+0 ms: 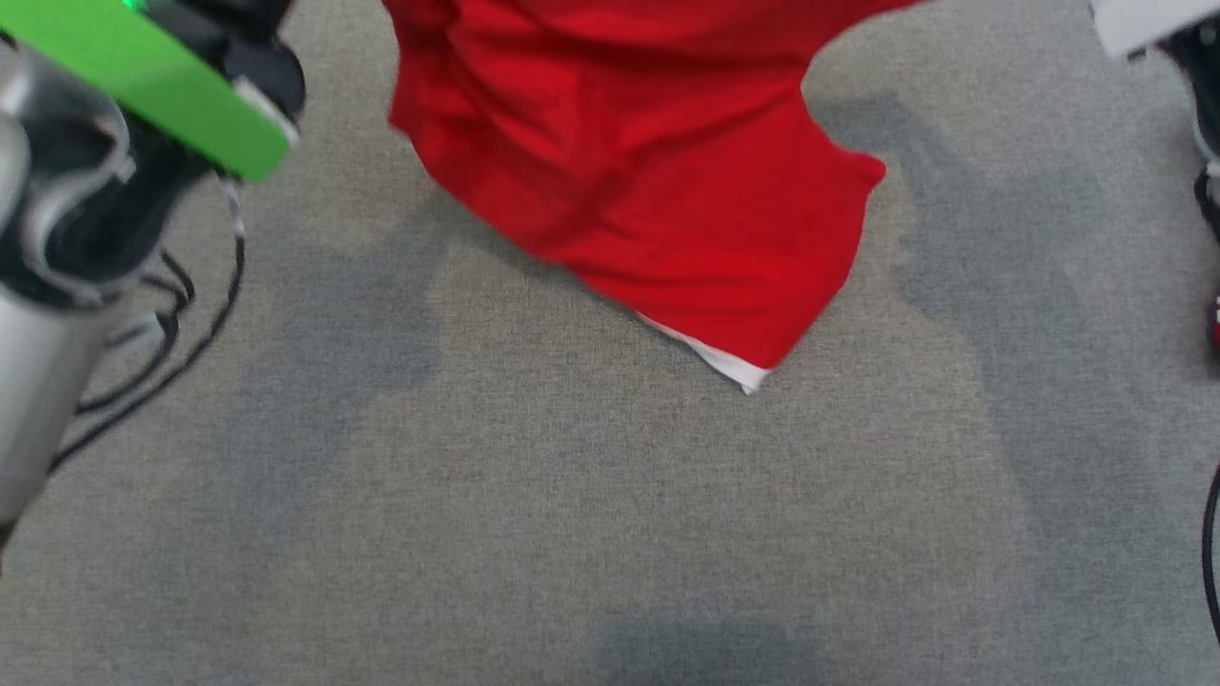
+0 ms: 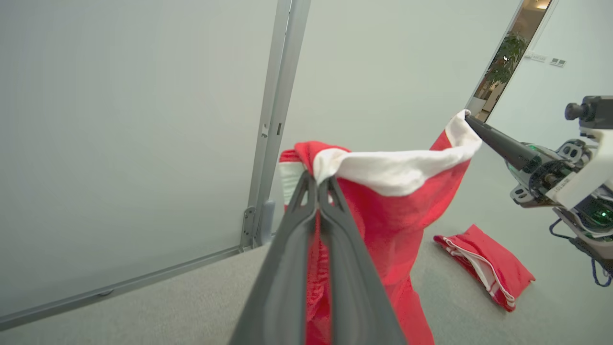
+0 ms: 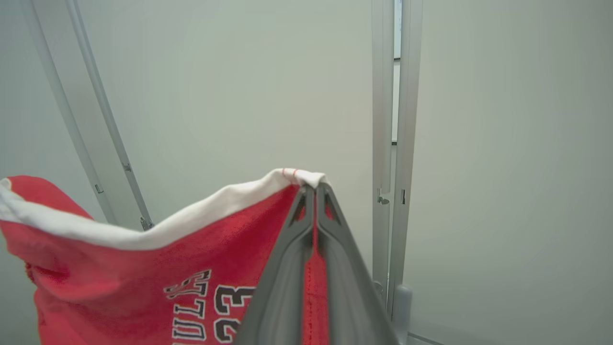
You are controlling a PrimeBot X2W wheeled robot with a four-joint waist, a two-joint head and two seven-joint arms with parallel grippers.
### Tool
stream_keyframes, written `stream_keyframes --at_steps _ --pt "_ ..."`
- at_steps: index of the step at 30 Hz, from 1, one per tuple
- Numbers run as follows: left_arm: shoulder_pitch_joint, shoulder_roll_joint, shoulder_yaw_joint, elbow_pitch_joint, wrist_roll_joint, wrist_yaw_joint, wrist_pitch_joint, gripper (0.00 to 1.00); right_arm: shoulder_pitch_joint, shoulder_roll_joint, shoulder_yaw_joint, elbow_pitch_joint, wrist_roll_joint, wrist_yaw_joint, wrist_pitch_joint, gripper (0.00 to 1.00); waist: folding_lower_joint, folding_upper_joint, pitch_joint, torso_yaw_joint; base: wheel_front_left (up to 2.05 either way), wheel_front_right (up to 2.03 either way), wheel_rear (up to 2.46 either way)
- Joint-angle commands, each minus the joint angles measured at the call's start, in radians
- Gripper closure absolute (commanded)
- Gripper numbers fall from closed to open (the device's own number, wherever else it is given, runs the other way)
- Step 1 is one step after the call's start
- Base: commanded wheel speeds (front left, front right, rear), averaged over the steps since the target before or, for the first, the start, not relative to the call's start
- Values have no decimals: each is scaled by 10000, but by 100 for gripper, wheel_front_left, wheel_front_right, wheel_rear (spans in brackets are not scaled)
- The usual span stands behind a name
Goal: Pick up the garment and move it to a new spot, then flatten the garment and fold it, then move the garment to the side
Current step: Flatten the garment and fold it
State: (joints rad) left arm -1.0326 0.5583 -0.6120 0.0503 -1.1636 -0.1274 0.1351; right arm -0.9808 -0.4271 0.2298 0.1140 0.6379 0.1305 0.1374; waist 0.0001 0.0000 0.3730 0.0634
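Observation:
The garment (image 1: 648,171) is red with a white band and hangs in the air above the grey carpet. In the left wrist view my left gripper (image 2: 317,179) is shut on the white band of the garment (image 2: 397,206) at one corner. My right gripper (image 2: 471,120) pinches the band's other end, so the band stretches between the two. The right wrist view has my right gripper (image 3: 313,187) shut on the band's edge, with the garment (image 3: 143,268) drooping to the left and black lettering and "23" on it.
A second red cloth (image 2: 483,266), folded, lies on the carpet below the right arm. Pale wall panels with a metal post (image 2: 278,120) stand close ahead. Black cables (image 1: 172,333) trail beside my left arm (image 1: 95,191).

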Motion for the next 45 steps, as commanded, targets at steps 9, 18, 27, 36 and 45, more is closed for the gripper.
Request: stream_keyframes --at_steps 9,18,27,36,45 --pt "-4211 -955 -261 3967 1974 -37 -1529 100 -3926 2061 -39 3341 -1083 2 -2115 100 -1 0 2011 -788 0 0 0" --pt "-2575 -310 -2066 4394 1239 -41 -3207 100 -1983 1712 1657 3780 -50 2 -3490 100 -1 0 2227 -1067 0 0 0" --pt "1714 813 -2685 1942 374 -40 -3994 100 2576 160 1707 1435 1149 1 -3993 100 -1 0 1406 -732 0 0 0" --pt "6960 685 -1689 -549 1377 1160 -4008 100 7023 -277 900 -16 946 -2 -4023 100 -1 0 -580 -576 0 0 0" --pt "11232 -160 -1098 -1208 2235 2225 -4003 100 10538 -481 366 -374 576 -10 -3974 100 -1 0 -2092 -86 0 0 0"
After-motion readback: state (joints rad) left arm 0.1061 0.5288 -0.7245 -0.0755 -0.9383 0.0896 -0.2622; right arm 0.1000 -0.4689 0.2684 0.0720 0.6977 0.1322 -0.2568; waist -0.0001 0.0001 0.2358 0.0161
